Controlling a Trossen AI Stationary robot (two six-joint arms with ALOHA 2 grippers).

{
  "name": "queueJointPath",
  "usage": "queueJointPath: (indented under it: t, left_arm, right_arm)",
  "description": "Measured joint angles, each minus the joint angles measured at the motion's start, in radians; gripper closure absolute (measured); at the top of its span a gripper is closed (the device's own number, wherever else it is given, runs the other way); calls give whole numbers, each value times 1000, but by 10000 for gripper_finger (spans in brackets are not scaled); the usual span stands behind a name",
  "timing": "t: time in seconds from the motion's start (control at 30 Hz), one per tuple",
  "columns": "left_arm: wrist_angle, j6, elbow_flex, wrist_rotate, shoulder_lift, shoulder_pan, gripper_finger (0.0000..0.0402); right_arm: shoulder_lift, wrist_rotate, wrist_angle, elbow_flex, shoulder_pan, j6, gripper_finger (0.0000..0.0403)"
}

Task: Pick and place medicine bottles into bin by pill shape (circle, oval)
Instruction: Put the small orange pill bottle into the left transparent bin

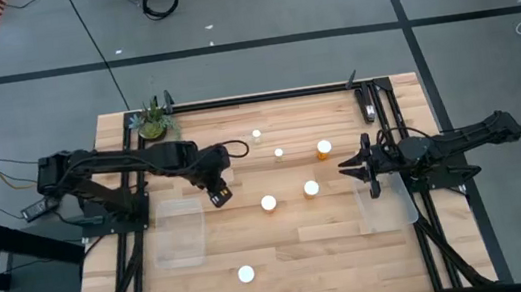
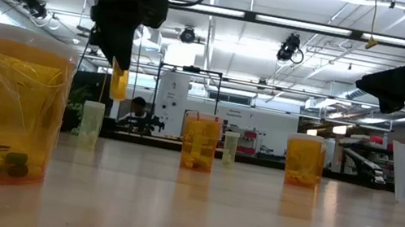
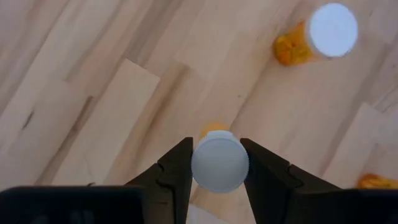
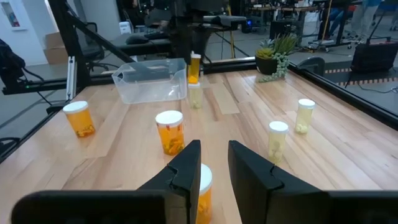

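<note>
My left gripper is shut on a medicine bottle with a white cap and orange body. It hangs above the table, just beyond the far right corner of the clear left bin. Several more bottles stand on the wood: three pale ones and three orange ones, two mid-table and one near the front edge. My right gripper hovers beside the clear right bin, its fingers a narrow gap apart with nothing between them.
A small green potted plant stands at the table's back left corner. A black frame rail runs along the back edge. In the low view a large orange bottle fills the near left.
</note>
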Motion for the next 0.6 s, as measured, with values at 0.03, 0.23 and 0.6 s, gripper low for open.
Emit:
queueJointPath:
  t: [0.03,0.23,0.6]
  left_arm:
    - [6,-8,0,2,-1,-9,267]
    - [-27,-44,1,46,1,-77,266]
    - [-72,-170,1,79,1,-202,261]
  right_arm:
    - [0,0,-6,0,0,0,315]
    - [5,0,-9,0,0,0,315]
    - [5,0,-13,0,0,0,315]
